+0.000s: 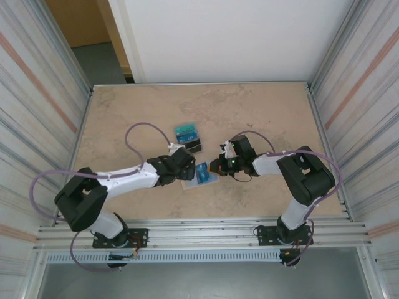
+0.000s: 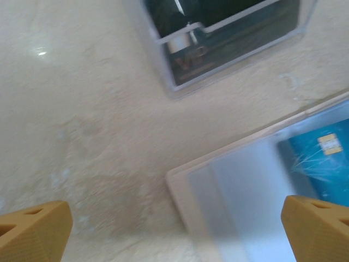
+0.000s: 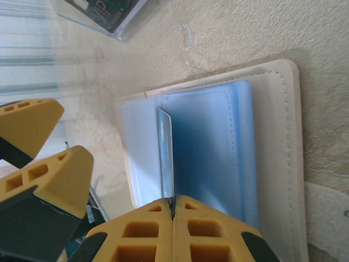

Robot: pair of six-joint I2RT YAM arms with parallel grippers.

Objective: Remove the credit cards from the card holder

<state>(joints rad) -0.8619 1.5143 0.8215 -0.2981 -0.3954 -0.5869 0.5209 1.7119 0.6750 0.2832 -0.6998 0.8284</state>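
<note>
The card holder (image 3: 283, 136) lies open on the table, beige rim around a pale blue inner face (image 3: 212, 147). My right gripper (image 3: 173, 204) is shut on the edge of a blue credit card (image 3: 165, 153) that stands edge-on over the holder. From above, that card (image 1: 202, 174) and the holder (image 1: 189, 183) lie between both grippers. My left gripper (image 2: 174, 229) hangs open just over the holder's corner (image 2: 188, 188), nothing between its fingers (image 2: 32, 229); a teal card (image 2: 324, 161) shows at the right. From above, the left gripper (image 1: 184, 163) and right gripper (image 1: 218, 166) nearly face each other.
A dark card in a clear case (image 2: 229, 38) lies just beyond the holder, seen from above as the dark card (image 1: 194, 147), with a teal card (image 1: 186, 131) behind it. The left arm's fingers (image 3: 38, 131) crowd the right wrist view's left side. Striped walls and a metal frame bound the table.
</note>
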